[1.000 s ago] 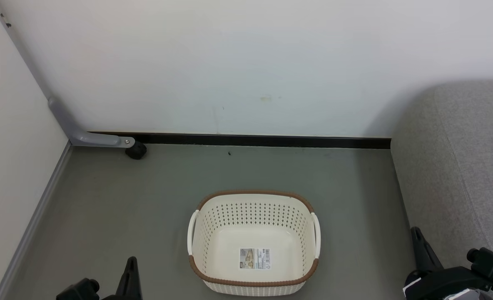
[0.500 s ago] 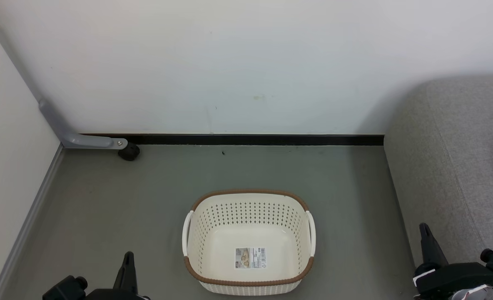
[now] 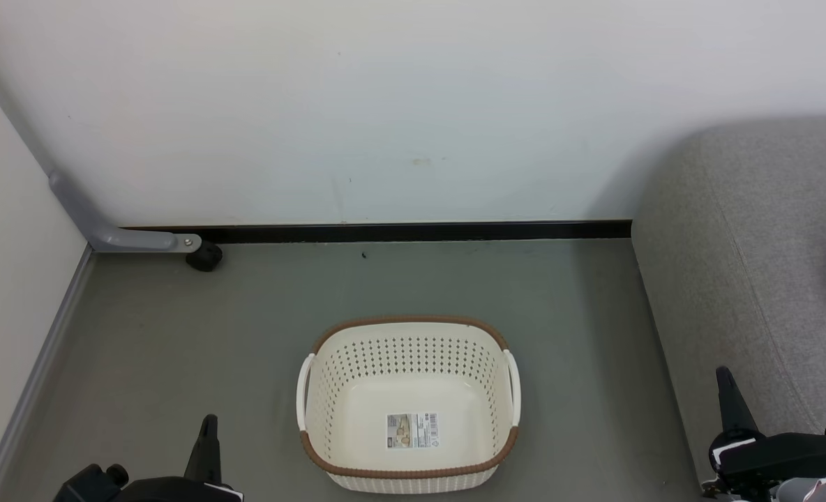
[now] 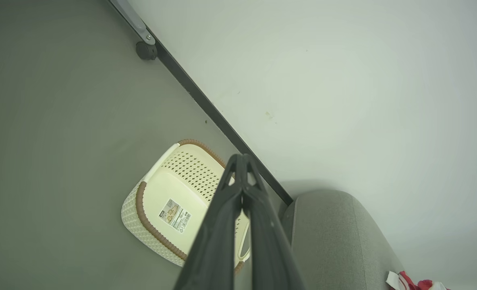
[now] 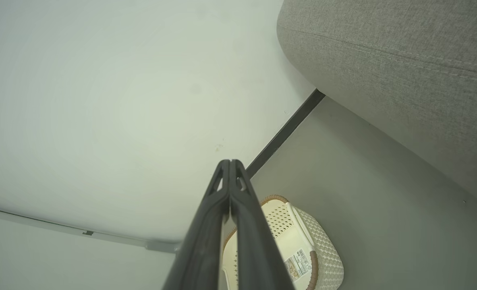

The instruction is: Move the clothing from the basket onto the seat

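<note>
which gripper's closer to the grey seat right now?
Right. In the head view the right gripper overlaps the seat's floor-side edge; contact can't be judged. The left gripper is over the floor beyond the basket, on the side away from the seat.

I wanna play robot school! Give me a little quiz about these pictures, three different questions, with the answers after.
1. True or false: the clothing lies on the seat.
2. What is inside the basket? A) a sticker B) a ball C) a shoe
3. Fill in: the left gripper and the right gripper both have their jaws ____.
Key: 1 true; 2 A; 3 shut.
</note>
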